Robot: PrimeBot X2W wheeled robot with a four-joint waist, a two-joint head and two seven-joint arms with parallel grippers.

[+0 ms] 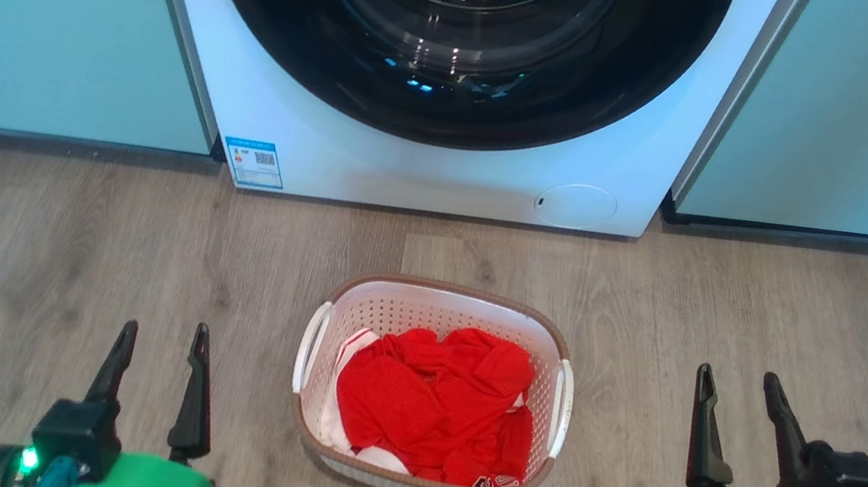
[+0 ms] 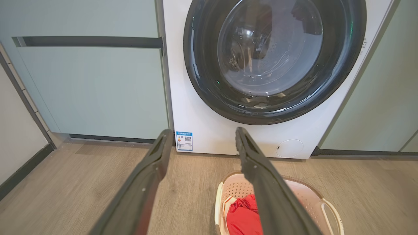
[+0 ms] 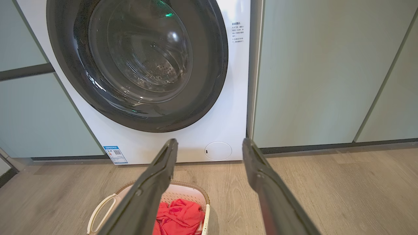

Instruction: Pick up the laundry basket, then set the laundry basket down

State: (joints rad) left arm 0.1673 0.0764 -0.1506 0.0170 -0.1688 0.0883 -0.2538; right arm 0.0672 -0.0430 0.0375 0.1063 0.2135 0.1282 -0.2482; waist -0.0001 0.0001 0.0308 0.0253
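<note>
The laundry basket stands on the wooden floor in the middle of the head view: white, perforated, with a brown rim and white side handles. Red clothing lies inside it. My left gripper hangs open at the lower left, well apart from the basket's left handle. My right gripper is open at the lower right, clear of the right handle. In the left wrist view the basket sits low behind the right finger. In the right wrist view the basket lies at the bottom left.
A white front-loading washing machine with a dark round door stands just behind the basket. Pale green cabinets flank it on both sides. Bare wooden floor lies to the left and right of the basket.
</note>
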